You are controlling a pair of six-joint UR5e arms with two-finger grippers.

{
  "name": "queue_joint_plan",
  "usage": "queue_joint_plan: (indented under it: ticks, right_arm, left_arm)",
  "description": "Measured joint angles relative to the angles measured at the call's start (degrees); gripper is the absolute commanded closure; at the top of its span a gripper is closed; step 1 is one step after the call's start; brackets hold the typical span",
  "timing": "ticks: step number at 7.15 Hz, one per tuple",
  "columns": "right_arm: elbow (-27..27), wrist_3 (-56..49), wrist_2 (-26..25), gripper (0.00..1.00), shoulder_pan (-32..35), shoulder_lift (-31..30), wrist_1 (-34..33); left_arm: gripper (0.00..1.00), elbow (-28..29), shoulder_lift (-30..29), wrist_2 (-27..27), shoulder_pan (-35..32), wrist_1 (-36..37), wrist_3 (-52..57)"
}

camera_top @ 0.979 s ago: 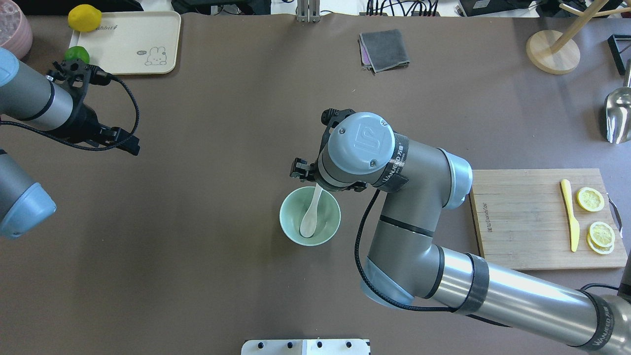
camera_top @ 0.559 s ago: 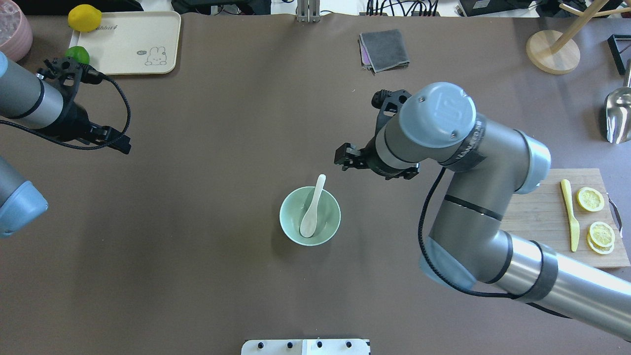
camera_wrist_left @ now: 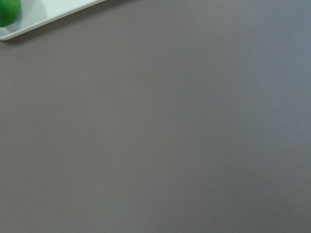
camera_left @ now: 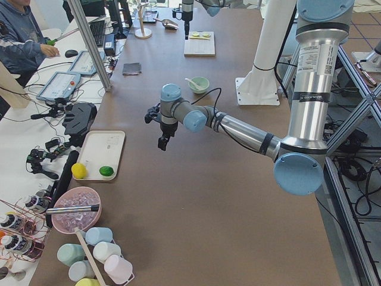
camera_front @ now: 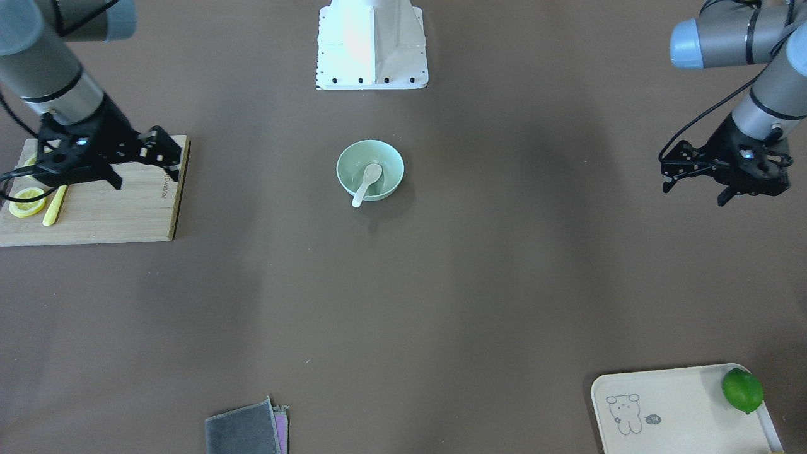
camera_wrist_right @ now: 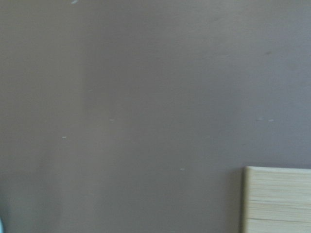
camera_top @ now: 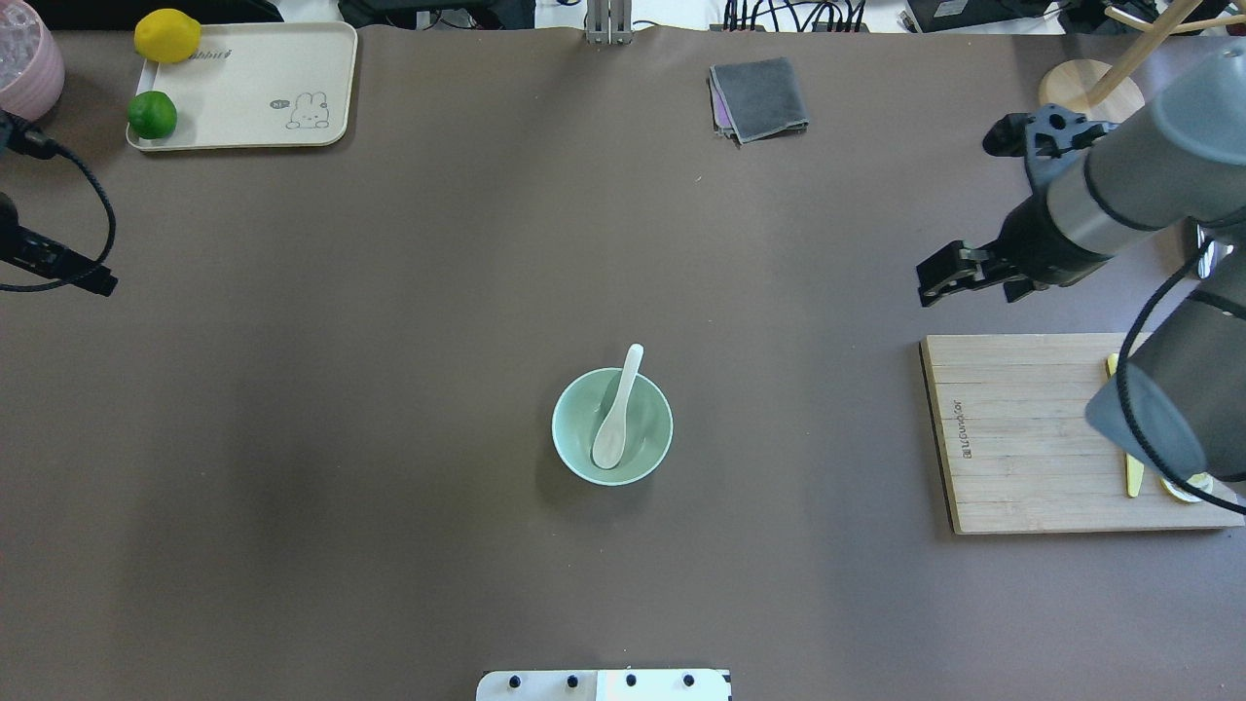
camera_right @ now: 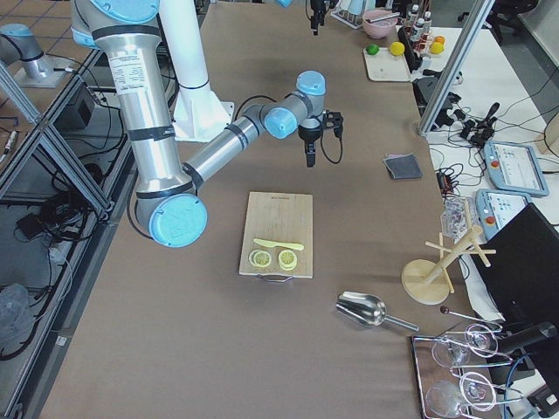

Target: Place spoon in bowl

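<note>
1. The bowl (camera_top: 652, 428) sits near the middle of the surface (camera_top: 389, 389), on the robot's half.
2. The spoon (camera_top: 615, 414) lies in the bowl, scoop down inside and handle leaning over the far rim.
3. The cutting board (camera_top: 1022, 438) lies well to the robot's right of the bowl.
4. On the board's outer end lie the lemon slices (camera_right: 259, 258), with the knife (camera_right: 278, 243) just on their bowl side.
5. The tray (camera_top: 253, 88) sits in the far left corner, with a lime (camera_top: 152, 114) and a lemon (camera_top: 166, 35) at its left end.
6. A folded cloth (camera_top: 759, 97) lies by the far edge, right of centre.
</note>
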Motion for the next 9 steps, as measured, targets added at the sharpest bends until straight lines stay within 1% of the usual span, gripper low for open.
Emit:
queue_joint_plan:
  ticks: [1,3,4,6,8,9]
  right_arm:
    - [-0.42,-8.67,1.97,0.0,4.85,-4.35,0.04]
    - [-3.04,-24.27,6.24,0.0,14.73,-9.33,-0.36]
    - [-3.95,-30.19,7.31,0.0,18.45,-11.84,-0.35]
    - [-6.97,-36.7,7.84,0.0,23.88,-15.21,0.06]
    - [-11.4,-41.99,7.77,0.0,27.44,-15.87,0.13]
    - [-12.65,-43.3,7.65,0.0,28.17,-15.85,0.07]
  left_arm:
    - [0.02,1.43,2.54,-2.73,-5.43,0.01,6.94]
    - [0.02,5.06,8.15,-5.99,-16.4,0.0,22.71]
    - [0.02,5.27,11.19,-7.91,-20.34,0.01,27.43]
    - [0.02,5.09,15.46,-9.44,-23.92,0.33,29.41]
    - [0.02,4.73,15.81,-10.03,-25.18,0.25,26.95]
    - [0.02,3.96,15.56,-10.46,-25.39,0.2,23.91]
